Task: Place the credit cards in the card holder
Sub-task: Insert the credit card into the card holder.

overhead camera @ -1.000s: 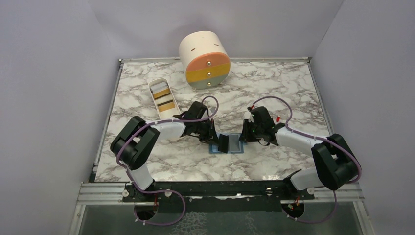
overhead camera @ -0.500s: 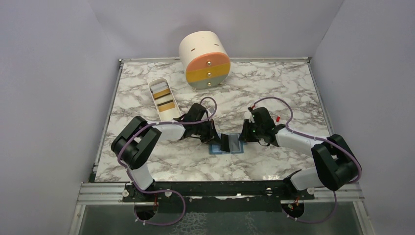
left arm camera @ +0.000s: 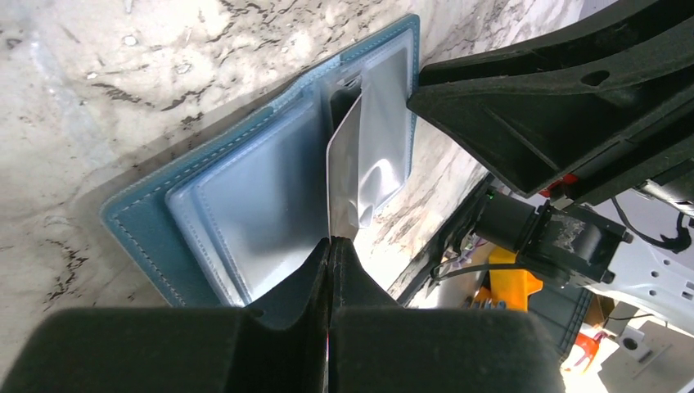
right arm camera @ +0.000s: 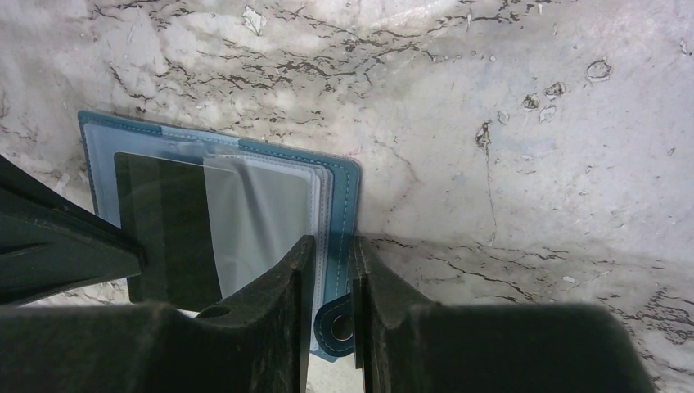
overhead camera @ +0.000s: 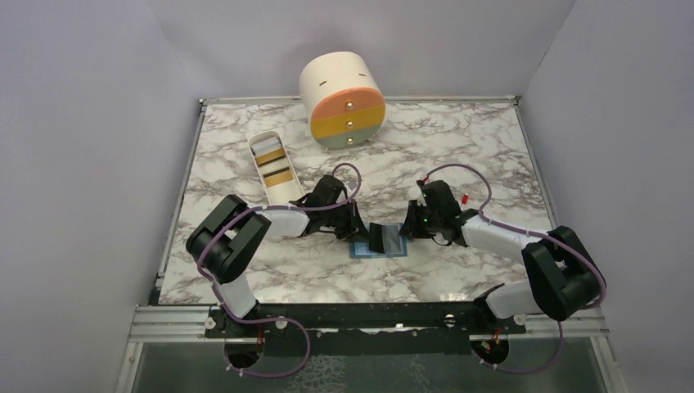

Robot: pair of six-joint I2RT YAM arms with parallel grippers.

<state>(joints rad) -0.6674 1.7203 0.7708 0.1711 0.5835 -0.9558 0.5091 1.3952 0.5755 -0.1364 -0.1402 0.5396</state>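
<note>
Black and white arms (overhead camera: pixel 270 219), purple cables (overhead camera: pixel 468 175)

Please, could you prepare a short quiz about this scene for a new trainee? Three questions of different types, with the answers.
1. True or false: the card holder is folded shut.
2. What does the left end effector pinch? A) a card B) a drawer knob C) nothing
3. Fill in: the ___ end effector clamps the card holder's edge beside the snap stud.
Key: 1 false, it lies open; 2 A; 3 right end effector.
</note>
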